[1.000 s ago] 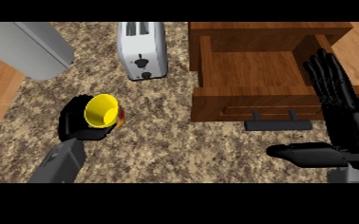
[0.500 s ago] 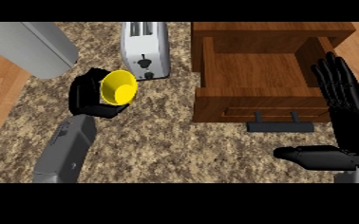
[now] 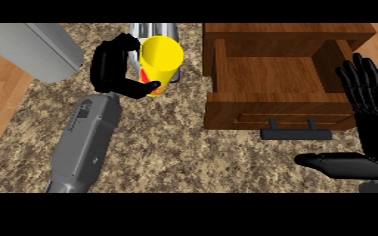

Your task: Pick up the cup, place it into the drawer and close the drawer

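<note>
A yellow cup with a red band is lifted above the counter, held in my left hand, whose fingers and thumb curl round its side. It hangs left of the open wooden drawer, in front of the toaster. The drawer's inside is bare wood and its black handle faces me. My right hand stands open at the drawer's right side, fingers straight and pointing up, with the thumb stretched out low at the right.
A silver toaster sits at the back, partly hidden by the cup. A grey appliance fills the back left corner. Speckled granite counter spreads in front of the drawer.
My left hand has lifted the cup and carried it up and to the right, toward the drawer. The right hand has stayed beside the drawer.
</note>
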Robot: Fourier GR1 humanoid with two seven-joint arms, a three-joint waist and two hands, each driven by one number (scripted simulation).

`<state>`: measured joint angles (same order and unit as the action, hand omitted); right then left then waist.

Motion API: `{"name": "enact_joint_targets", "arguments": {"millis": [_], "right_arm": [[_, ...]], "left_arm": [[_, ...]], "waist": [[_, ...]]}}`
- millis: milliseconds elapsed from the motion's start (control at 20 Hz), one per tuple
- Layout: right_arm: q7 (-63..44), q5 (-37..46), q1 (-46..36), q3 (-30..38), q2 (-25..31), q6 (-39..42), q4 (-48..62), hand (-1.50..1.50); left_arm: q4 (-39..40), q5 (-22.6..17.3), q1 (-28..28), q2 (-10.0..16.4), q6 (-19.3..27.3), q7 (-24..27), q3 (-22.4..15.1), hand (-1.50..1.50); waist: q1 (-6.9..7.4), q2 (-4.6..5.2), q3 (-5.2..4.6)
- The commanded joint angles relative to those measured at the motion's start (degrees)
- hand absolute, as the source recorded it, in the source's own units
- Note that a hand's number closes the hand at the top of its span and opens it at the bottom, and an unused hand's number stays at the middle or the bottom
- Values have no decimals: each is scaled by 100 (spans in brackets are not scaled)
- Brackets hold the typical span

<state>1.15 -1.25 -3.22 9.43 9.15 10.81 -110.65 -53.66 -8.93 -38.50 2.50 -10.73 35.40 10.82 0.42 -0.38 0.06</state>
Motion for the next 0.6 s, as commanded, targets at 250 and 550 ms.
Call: {"name": "enact_joint_targets", "arguments": {"millis": [250, 550], "right_arm": [[-48, -337, 5, 226, 64, 124, -75, -150], [-95, -99, -214, -3, 26, 91, 150, -150]], "left_arm": [[-535, 89, -1181, -246, 1269, -1441, -776, 150], [16, -132, -2025, -249, 2406, -1723, -1590, 150]], "waist": [[-104, 36, -4], [-172, 52, -4]]}}
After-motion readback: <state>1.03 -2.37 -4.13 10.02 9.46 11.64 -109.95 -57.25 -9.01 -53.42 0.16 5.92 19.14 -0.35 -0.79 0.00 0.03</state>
